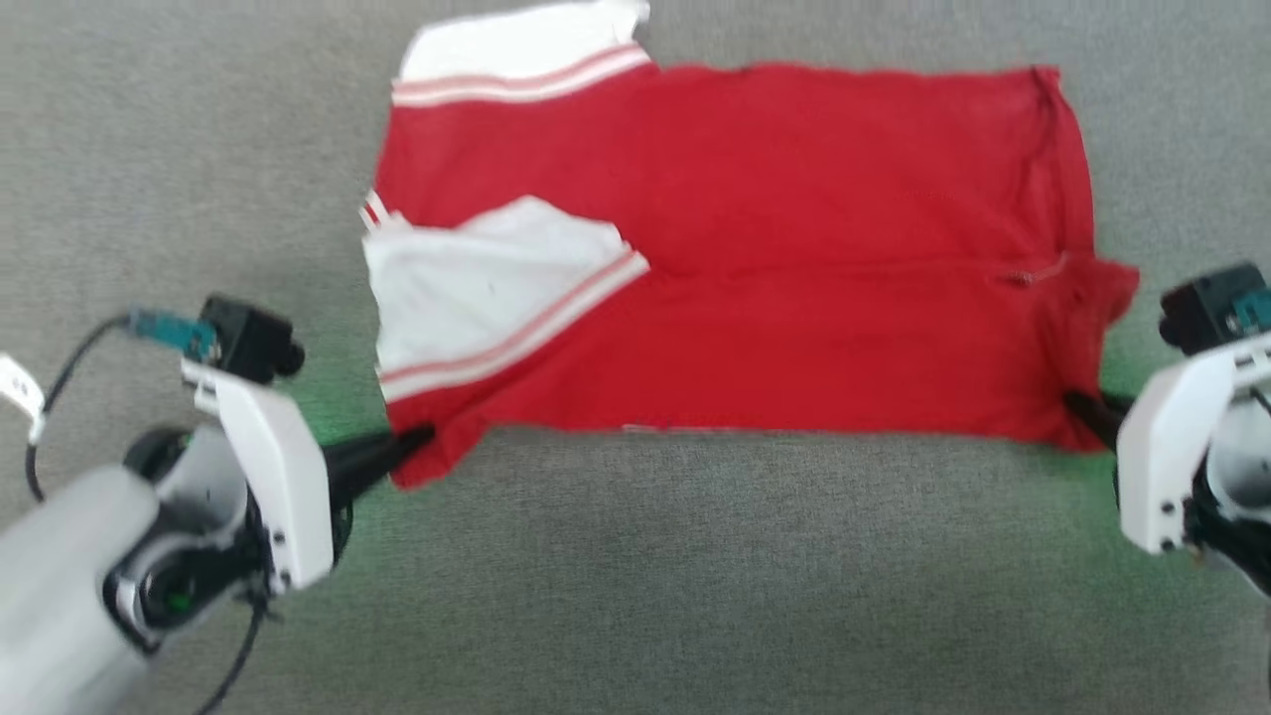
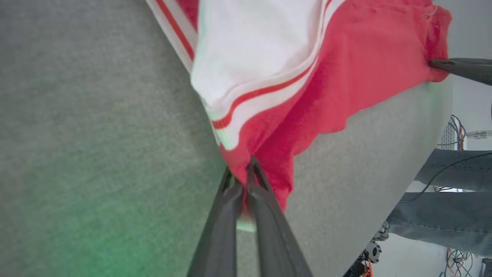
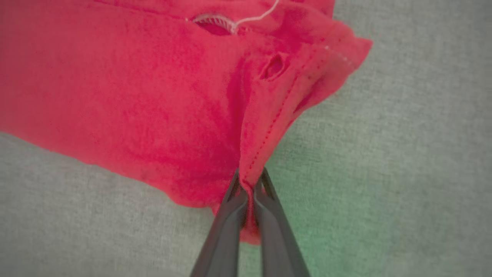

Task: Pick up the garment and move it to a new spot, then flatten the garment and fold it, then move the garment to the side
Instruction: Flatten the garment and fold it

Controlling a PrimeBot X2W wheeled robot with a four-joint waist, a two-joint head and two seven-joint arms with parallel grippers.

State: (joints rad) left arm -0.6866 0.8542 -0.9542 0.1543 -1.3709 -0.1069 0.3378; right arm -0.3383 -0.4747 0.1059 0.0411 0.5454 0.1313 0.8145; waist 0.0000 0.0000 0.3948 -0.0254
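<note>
The garment (image 1: 794, 248) lies flat on the grey table (image 1: 695, 596), a white sleeve (image 1: 467, 298) turned inward, while the left gripper (image 1: 417, 439) and right gripper (image 1: 1080, 407) each pinch their jaws on one near corner, apparently to drag the garment across the table.

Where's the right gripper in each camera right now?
Head view: right gripper, right edge, shut on a corner of the garment.
Left wrist view: right gripper, upper right, at that corner.
Right wrist view: right gripper, bottom centre, pinching hem.
Shared landmark: the pinched red corner.
</note>
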